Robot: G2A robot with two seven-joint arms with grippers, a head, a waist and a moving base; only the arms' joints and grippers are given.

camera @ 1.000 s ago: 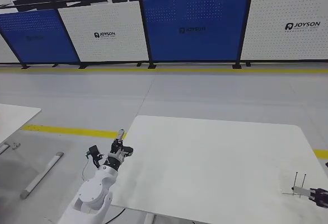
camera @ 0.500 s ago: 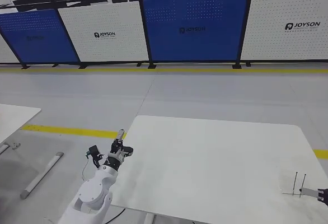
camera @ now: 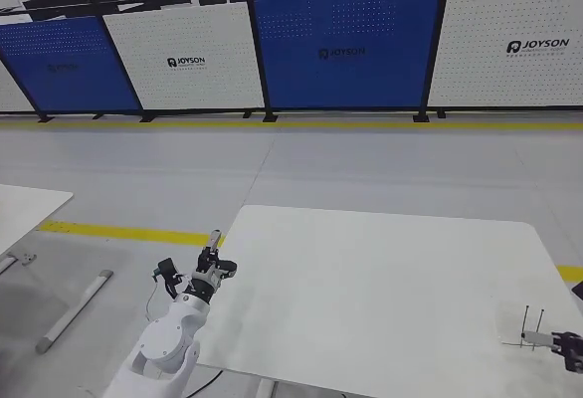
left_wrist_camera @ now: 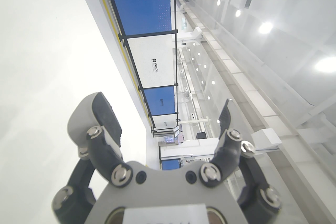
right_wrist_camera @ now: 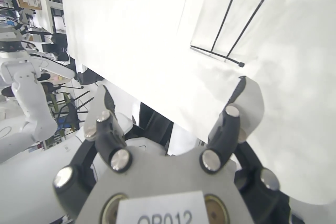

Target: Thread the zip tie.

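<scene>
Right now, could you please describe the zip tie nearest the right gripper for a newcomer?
On the white table, a clear sheet lies by the right gripper. The zip tie lies crosswise there, across the ends of two side-by-side ties.

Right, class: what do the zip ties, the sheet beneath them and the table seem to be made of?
Zip ties: probably nylon plastic, black and matte; they are thin straight strips with moulded square heads.
Sheet: likely clear acrylic or a similar plastic, glossy; it is see-through and its edges catch the light.
Table: white and smooth, perhaps laminate; its core is hidden.
</scene>
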